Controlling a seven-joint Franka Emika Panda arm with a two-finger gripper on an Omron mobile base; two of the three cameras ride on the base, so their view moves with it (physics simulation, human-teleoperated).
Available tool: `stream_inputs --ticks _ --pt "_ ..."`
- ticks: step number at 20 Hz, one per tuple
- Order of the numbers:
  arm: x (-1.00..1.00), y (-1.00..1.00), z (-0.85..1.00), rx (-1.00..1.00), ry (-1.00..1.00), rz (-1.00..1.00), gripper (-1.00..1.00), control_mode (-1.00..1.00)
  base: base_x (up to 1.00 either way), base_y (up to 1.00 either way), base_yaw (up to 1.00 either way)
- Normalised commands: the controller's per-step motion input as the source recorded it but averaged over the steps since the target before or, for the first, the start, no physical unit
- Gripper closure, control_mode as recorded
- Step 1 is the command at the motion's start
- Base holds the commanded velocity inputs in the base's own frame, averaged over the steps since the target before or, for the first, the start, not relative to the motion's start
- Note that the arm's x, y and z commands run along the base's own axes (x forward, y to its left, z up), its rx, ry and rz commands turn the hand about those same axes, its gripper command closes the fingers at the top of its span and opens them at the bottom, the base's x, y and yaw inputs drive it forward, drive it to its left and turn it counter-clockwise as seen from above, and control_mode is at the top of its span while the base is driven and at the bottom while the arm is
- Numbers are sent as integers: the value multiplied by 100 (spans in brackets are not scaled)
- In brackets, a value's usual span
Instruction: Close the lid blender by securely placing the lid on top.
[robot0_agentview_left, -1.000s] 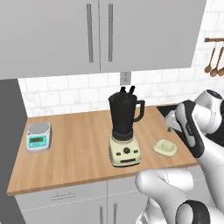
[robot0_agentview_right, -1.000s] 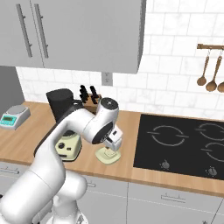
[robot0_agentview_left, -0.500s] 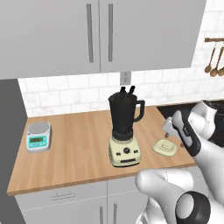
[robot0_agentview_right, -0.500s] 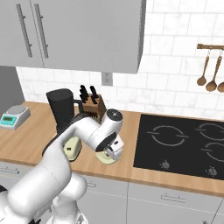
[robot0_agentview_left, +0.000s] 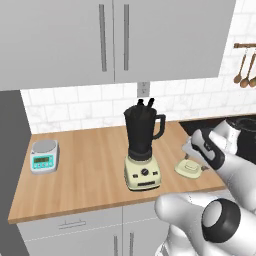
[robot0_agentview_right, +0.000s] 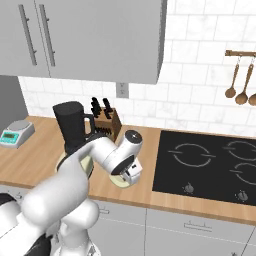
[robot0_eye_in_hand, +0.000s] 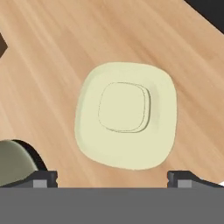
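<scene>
I am working in a home kitchen: grey cabinets (robot0_agentview_left: 110, 40) above a white tiled wall (robot0_agentview_right: 200, 100), a wooden tabletop (robot0_agentview_left: 85, 170), a black hob (robot0_agentview_right: 210, 160), a knife block (robot0_agentview_right: 106, 120) and hanging wooden spoons (robot0_agentview_right: 240, 85).

Grey-and-teal kitchen scale (robot0_agentview_left: 44, 155) at counter's left end. Knife block (robot0_agentview_right: 106, 123) against tiled wall. Black cooktop (robot0_agentview_right: 210, 162) on right. Wooden spoons (robot0_agentview_right: 239, 83) hanging above it.

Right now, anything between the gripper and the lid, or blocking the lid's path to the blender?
Nothing visible. The open gripper hangs directly over the lid, with bare counter around it. The blender stands apart beside it, its jar mouth uncovered.
</scene>
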Motion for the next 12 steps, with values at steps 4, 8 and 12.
stream_inputs --ticks 4,8,12 --pt "31 0 -22 0 0 0 -100 -100 0 0 0" --pt "18 -2 -26 0 0 0 -100 -100 0 0 0" --pt "19 -1 -29 0 0 0 -100 -100 0 0 0"
